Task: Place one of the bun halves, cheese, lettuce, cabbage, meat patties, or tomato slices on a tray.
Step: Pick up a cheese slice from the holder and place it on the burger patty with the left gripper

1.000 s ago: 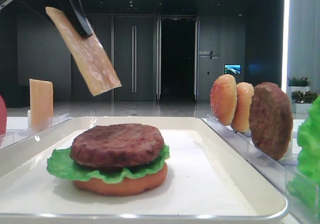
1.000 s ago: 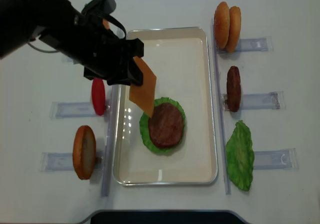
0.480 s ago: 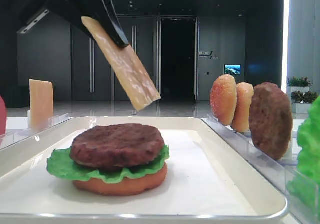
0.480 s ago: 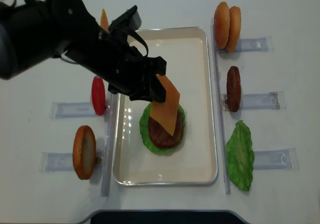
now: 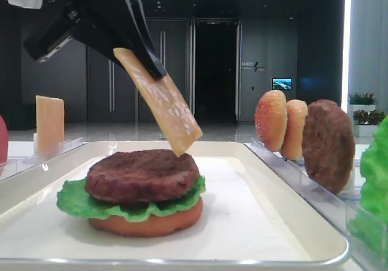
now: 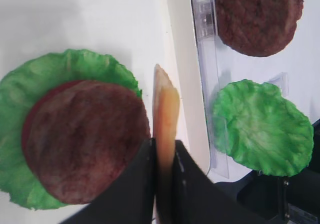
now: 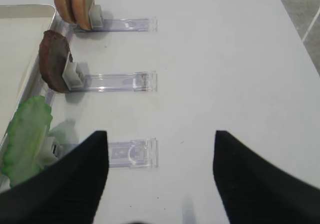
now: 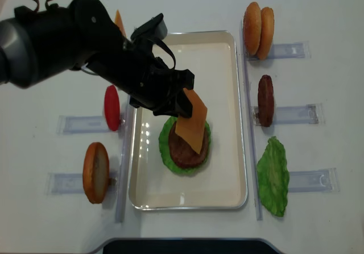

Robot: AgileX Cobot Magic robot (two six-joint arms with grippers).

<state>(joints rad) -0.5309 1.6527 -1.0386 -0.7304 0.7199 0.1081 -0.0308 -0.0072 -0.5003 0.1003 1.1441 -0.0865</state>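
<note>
On the left of the overhead view our left gripper (image 8: 183, 96) is pinched tight on the cheese (image 8: 191, 120), which hangs tilted with its low corner just over the meat patty (image 8: 183, 146) stacked on lettuce (image 8: 165, 150) mid-tray (image 8: 224, 174). On the right, our right gripper (image 7: 159, 176) has its fingers spread, holding nothing.

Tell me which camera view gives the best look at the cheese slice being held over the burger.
The overhead exterior view: the cheese shows its broad square face there, over the patty. The low exterior view shows it tilted, lower corner just above the patty. The left wrist view shows only its thin edge in the left gripper. The right wrist view misses it.
</note>
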